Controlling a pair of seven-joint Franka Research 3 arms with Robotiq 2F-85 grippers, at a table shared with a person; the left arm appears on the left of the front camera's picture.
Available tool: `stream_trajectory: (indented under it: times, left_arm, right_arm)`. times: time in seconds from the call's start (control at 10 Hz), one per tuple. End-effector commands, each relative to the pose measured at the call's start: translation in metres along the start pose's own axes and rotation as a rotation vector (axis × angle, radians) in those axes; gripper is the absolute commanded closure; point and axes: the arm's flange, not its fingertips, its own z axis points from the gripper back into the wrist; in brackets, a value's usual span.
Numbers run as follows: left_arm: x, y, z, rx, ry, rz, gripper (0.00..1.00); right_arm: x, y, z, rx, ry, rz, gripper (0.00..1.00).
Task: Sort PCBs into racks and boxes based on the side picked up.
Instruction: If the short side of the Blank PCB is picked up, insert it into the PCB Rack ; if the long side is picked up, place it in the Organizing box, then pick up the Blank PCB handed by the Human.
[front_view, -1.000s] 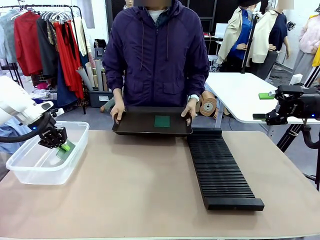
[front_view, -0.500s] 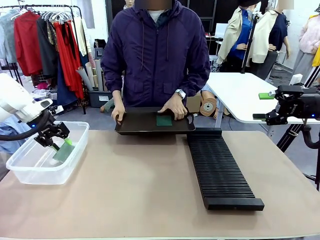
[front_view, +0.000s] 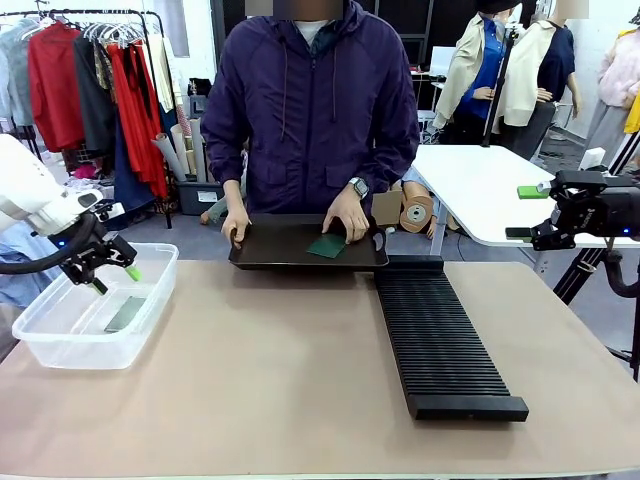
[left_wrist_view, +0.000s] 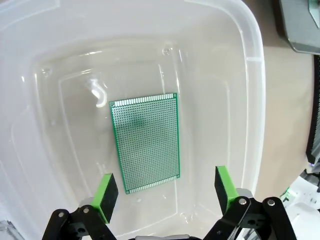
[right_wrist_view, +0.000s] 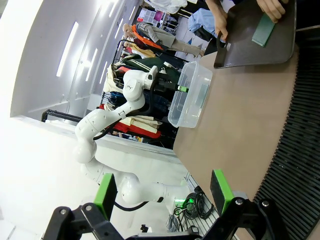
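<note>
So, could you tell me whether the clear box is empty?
Not empty: one PCB lies flat in the clear box, below the open left gripper.

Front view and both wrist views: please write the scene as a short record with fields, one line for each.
left hand: open, above the box, holding nothing
box: clear, at the table's left; one PCB flat on its floor
tray: black, far side; person's hands on it, one touching a second PCB
rack: black, slotted, right of middle
right hand: open, raised beside the right edge
</note>
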Motion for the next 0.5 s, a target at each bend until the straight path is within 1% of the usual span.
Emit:
stream_trajectory:
  times: [0.0, 0.2, 0.4]
  left_arm:
    - [-0.007, -0.009, 0.008, 0.062, -0.008, 0.001, 0.0]
    - [-0.011, -0.022, 0.025, 0.106, -0.026, -0.011, 0.0]
    - [-0.015, -0.034, 0.039, 0.117, -0.052, -0.02, 0.0]
  right_arm:
    - [0.0, 0.001, 0.0, 0.001, -0.002, 0.007, 0.0]
    - [0.0, 0.001, 0.0, 0.001, -0.002, 0.007, 0.0]
    - [0.0, 0.001, 0.0, 0.001, -0.002, 0.007, 0.0]
